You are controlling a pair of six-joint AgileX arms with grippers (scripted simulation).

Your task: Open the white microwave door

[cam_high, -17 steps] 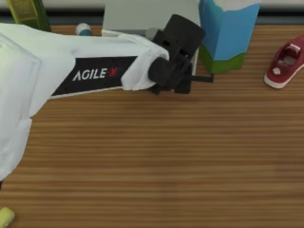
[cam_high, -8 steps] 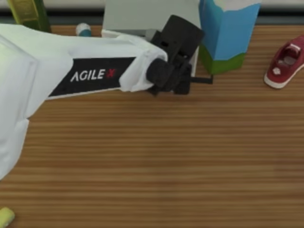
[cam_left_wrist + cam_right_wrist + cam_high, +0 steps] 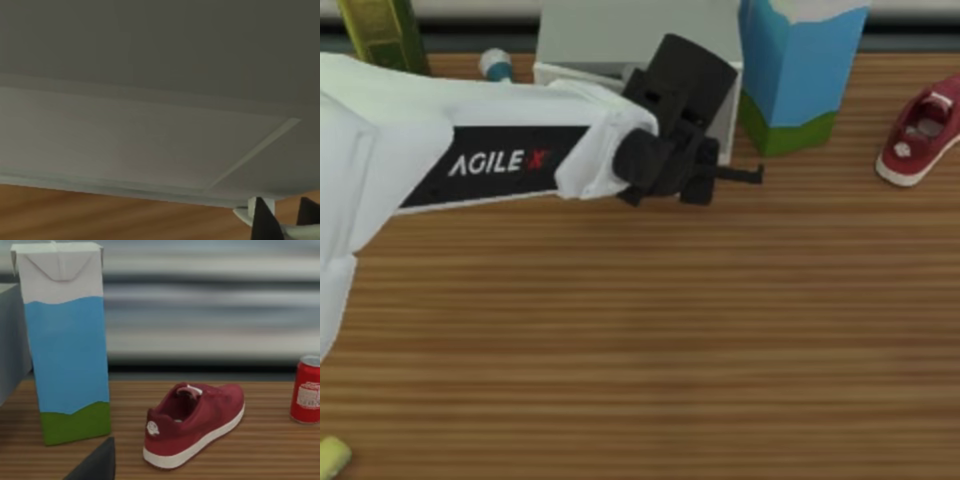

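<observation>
The white microwave (image 3: 620, 30) stands at the table's back, left of centre. My left arm reaches across from the left to its front. In the left wrist view the white microwave door (image 3: 140, 140) with its grey window fills most of the picture. The left gripper (image 3: 285, 222) is shut on the door's pale strip handle (image 3: 261, 204), with a dark fingertip on each side. From above, the left gripper (image 3: 735, 172) sits at the door's right edge (image 3: 731, 110). My right arm is out of the top view.
A tall blue, white and green carton (image 3: 800, 70) stands just right of the microwave, close to the gripper. A red shoe (image 3: 920, 135) lies further right, with a red can (image 3: 306, 390) beyond it. A yellow-green box (image 3: 380, 30) is at the back left.
My left arm has drawn back to the left and a little toward the table's front, its gripper still on the handle. The door's right edge has swung out slightly.
</observation>
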